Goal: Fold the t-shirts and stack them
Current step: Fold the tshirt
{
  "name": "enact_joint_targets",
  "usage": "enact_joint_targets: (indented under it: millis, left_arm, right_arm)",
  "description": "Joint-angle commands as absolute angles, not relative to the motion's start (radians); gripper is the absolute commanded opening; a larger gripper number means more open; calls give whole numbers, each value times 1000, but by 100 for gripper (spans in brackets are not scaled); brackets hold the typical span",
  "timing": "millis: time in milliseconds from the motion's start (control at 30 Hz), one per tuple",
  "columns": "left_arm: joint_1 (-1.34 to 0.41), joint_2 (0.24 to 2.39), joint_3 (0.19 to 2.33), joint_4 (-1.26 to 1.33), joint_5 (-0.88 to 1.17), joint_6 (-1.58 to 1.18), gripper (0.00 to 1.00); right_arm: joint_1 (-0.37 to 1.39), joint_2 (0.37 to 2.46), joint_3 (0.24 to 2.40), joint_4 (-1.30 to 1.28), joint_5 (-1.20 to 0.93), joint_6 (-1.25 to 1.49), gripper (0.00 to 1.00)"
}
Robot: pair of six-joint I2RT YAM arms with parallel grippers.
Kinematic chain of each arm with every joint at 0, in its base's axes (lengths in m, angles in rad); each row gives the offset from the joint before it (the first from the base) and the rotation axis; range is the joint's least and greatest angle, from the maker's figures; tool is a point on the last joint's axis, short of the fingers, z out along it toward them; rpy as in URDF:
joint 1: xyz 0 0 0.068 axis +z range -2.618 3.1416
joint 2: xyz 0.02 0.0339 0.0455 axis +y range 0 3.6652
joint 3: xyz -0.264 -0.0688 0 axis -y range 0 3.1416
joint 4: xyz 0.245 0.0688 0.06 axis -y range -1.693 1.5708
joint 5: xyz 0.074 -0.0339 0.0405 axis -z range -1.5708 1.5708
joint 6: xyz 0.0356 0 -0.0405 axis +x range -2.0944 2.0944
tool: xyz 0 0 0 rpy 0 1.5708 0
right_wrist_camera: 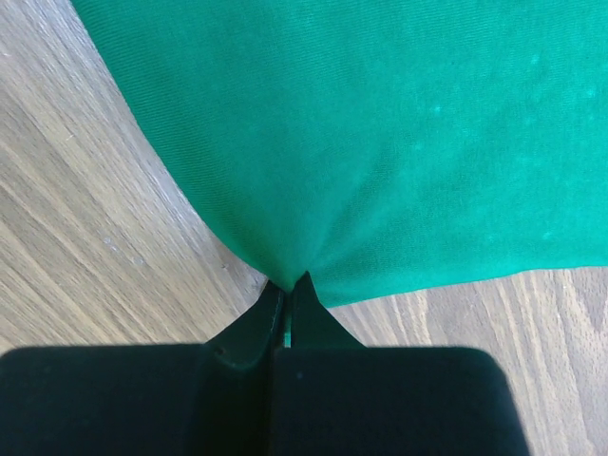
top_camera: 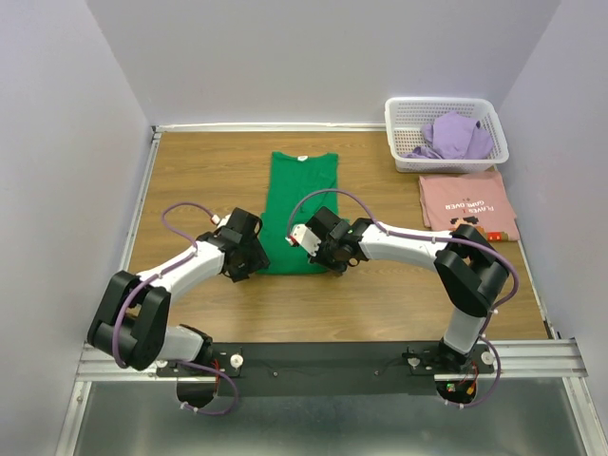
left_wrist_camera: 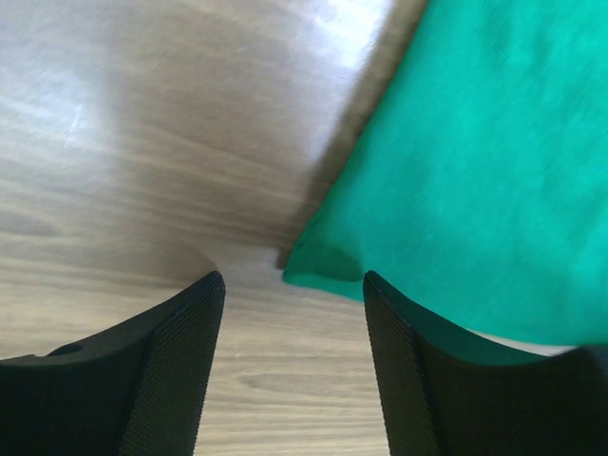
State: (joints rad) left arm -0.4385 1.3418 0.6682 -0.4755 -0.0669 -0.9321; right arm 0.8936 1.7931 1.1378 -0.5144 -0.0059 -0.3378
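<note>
The green t-shirt (top_camera: 298,204) lies folded in a long strip in the middle of the table, collar at the far end. My right gripper (right_wrist_camera: 293,285) is shut on its near right hem, and the cloth (right_wrist_camera: 380,142) puckers at the fingertips. My left gripper (left_wrist_camera: 293,294) is open just above the table, its jaws straddling the shirt's near left corner (left_wrist_camera: 318,266) without holding it. The pink t-shirt (top_camera: 467,204) with printed text lies folded at the right. The lavender t-shirt (top_camera: 451,136) is bunched in the basket.
The white lattice basket (top_camera: 446,109) stands at the back right corner. White walls close in the table on three sides. Bare wood table (top_camera: 190,171) lies left of the green shirt and near the arm bases.
</note>
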Motion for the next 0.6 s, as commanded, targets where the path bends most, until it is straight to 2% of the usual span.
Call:
enact_joint_targets:
  millis: [0, 133, 333, 533, 567]
  left_arm:
    - [-446, 1394, 684, -460, -67, -928, 66]
    - [-457, 1425, 686, -460, -64, -928, 62]
    - [-462, 1462, 687, -468, -61, -927, 48]
    - [-466, 1454, 689, -482, -71, -934, 20]
    - [-466, 1451, 686, -486, -72, -933, 12]
  right_arm:
    - [897, 1773, 1127, -505, -41, -322, 1]
    - [897, 1776, 1126, -502, -38, -322, 1]
    - [897, 1781, 1127, -497, -46, -319, 1]
    - [897, 1773, 1127, -495, -35, -322, 1]
    - [897, 1770, 1129, -495, -38, -321, 0]
